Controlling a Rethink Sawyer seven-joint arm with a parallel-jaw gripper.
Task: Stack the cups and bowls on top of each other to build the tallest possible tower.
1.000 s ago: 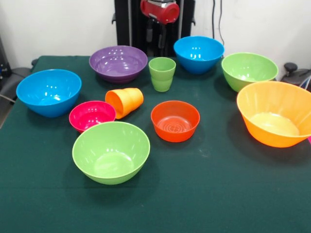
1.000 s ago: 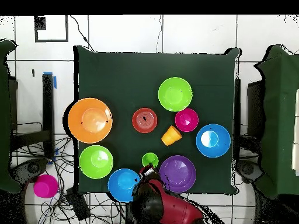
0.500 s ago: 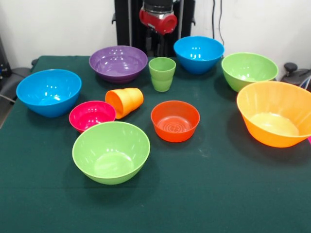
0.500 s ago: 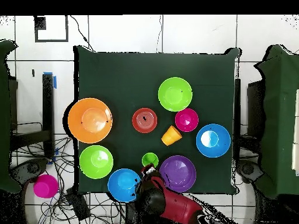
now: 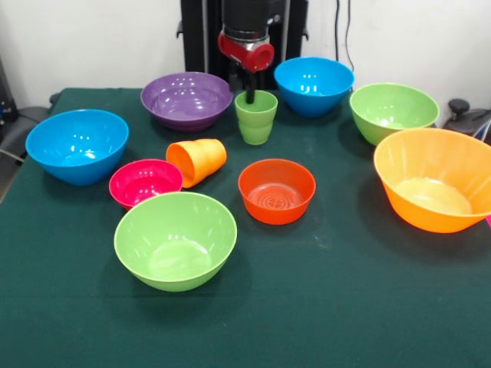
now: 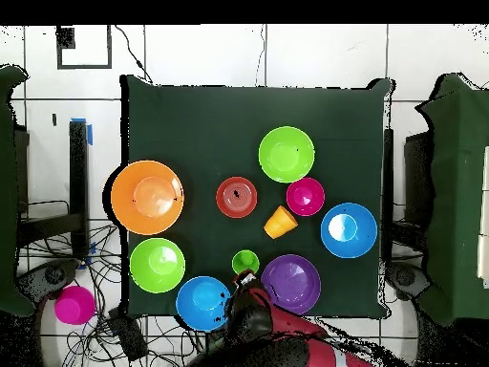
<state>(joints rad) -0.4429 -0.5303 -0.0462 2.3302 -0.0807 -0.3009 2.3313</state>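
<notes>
A green desk point(image 5: 345, 307) holds scattered bowls and two cups, nothing stacked. The robot's hand point(image 5: 249, 93) hangs at the 12 o'clock rim of the upright green cup point(image 5: 256, 116); its fingers are apart. The orange cup point(image 5: 197, 161) lies tipped at 8 o'clock from the green one, touching the magenta bowl point(image 5: 143, 182).

arm: red and black gripper point(image 5: 249, 90) right behind the upright light green plastic cup point(image 5: 256, 116)
orange plastic cup point(image 5: 197, 160): tipped over, touching the small magenta bowl point(image 5: 144, 182)
</notes>
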